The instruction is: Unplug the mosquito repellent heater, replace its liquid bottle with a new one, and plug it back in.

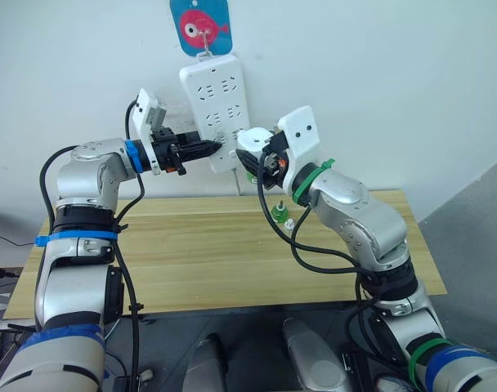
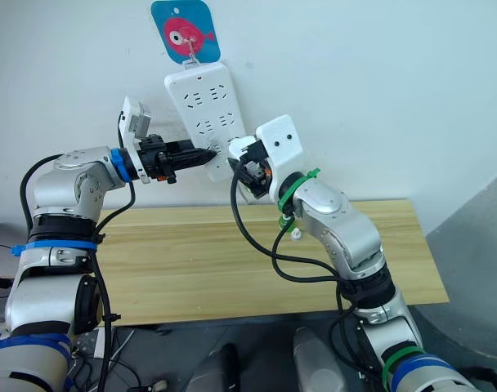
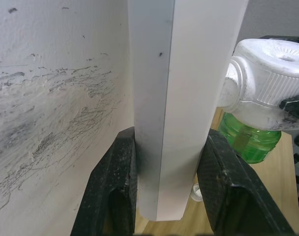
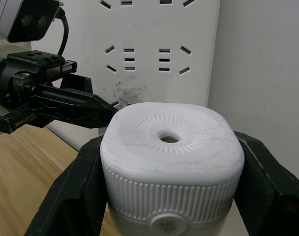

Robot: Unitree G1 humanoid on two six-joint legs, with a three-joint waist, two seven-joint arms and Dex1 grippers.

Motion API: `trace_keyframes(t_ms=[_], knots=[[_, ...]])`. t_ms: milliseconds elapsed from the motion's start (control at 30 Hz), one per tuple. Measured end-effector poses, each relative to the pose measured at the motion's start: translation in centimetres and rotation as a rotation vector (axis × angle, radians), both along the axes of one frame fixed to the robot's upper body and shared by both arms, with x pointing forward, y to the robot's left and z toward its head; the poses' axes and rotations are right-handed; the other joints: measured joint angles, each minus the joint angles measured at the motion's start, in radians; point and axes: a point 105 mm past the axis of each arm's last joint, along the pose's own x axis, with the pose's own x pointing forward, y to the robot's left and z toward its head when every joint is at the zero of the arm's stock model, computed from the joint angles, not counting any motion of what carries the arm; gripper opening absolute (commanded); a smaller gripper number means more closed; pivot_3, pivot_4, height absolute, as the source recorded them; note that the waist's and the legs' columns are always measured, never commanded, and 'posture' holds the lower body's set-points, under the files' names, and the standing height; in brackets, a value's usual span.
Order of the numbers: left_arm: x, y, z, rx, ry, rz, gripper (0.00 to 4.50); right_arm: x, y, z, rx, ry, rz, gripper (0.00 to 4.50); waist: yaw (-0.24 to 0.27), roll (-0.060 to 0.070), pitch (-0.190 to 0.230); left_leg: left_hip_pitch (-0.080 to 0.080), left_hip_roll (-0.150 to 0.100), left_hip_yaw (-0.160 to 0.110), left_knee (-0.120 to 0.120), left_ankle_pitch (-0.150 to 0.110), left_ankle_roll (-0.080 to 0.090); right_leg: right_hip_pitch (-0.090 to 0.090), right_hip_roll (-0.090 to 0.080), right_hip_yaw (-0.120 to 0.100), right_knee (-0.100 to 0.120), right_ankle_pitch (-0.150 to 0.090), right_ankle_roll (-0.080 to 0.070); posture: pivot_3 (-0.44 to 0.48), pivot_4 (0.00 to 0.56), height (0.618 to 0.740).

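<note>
Two end effectors up at wall power strip [image 1: 216, 110]: left end effector [image 1: 218, 147] pinching strip's bottom edge, right end effector [image 4: 164, 182] pinching mosquito repellent heater [image 4: 170, 162], green liquid bottle [image 3: 248, 142] beneath.

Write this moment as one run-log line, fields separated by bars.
left gripper: shut on power strip | right gripper: shut on heater | green bottle: in heater

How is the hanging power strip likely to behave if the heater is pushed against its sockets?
The power strip hangs from one hook at its top and already sits tilted, so it would probably swing or twist. It looks like a stiff plastic bar, unlikely to bend. The left gripper clamps its lower end, likely bracing it while the right gripper holds the heater.
</note>
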Motion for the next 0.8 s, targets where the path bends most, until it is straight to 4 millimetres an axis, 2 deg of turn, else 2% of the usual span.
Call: trace_keyframes(t_ms=[800], knots=[[0.05,0.09,-0.05,0.002,-0.003,0.013,1.34,0.3,0.39,-0.54,-0.011,0.017,-0.003,2.99,-0.002,0.0,0.0,0.0,0.0,0.0,0.0,0.0,0.0,0.0,0.0,0.0,0.0,0.0,0.0,-0.242,0.219,0.74]])
